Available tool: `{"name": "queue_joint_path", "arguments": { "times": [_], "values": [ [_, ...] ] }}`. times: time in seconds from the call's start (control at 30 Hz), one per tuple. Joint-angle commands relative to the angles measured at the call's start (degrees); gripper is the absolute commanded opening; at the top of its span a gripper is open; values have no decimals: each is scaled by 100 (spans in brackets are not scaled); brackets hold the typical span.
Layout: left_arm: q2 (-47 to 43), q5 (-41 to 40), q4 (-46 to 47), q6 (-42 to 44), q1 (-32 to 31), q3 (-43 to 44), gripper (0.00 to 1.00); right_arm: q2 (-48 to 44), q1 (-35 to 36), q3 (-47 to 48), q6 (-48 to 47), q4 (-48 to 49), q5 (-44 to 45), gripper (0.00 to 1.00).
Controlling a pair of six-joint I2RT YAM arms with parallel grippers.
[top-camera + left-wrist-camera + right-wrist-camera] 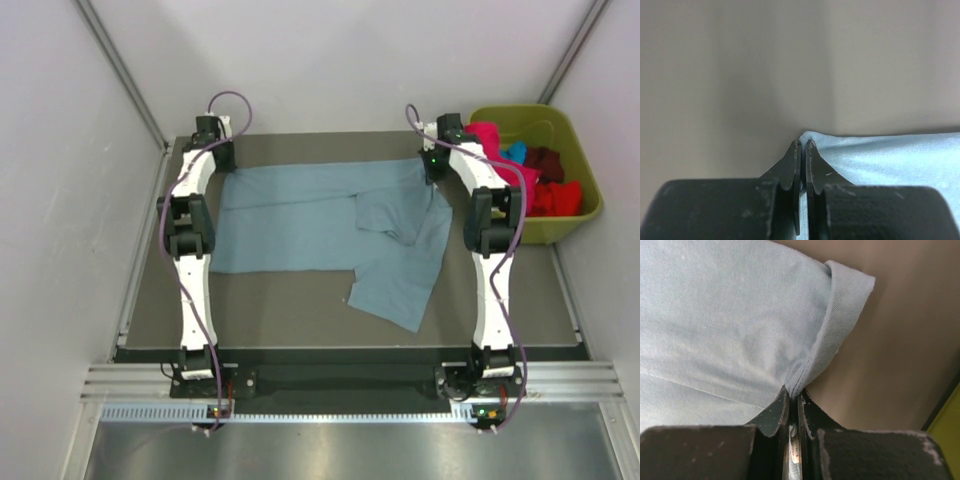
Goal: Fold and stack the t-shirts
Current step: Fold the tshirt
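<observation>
Arms hold grey-blue t-shirt (300,215) spread between two pinches
The left gripper (803,144) and right gripper (793,392) clamp tight on its far corners; its long axis runs from one fingertip pair to the other.

Left arm (192,235) and right arm (487,235): white link shells are joined by black joint housings. A purple cable (232,96) is looped along each arm from base to wrist. A green indicator light (435,158) is shown near the right wrist. Left gripper (802,143) and right gripper (792,394): black tapered fingers (771,412), scuffed pale along the edges.
</observation>
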Motion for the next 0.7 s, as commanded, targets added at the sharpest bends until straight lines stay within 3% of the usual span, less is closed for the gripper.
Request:
{"name": "queue_joint_path", "arguments": {
  "times": [0.0,0.43,0.5,0.53,0.6,0.63,0.67],
  "values": [
    [216,-264,416,52,6,167,0,322,43,140,-48,383,273,0],
    [269,-220,487,-10,-153,290,0,173,175,219,-92,479,202,0],
    [216,-273,434,-10,-161,211,10,129,175,158,-92,462,220,3],
    [147,-343,425,-1,-161,185,32,77,183,123,-127,418,246,20],
    [41,-640,381,-1,-179,54,49,-46,192,-78,-189,409,308,39],
    [-81,-720,372,60,-179,9,55,-195,192,-158,-206,418,378,57],
    [-161,-834,355,104,-170,-43,57,-283,192,-228,-215,418,387,61]
  ]
}}
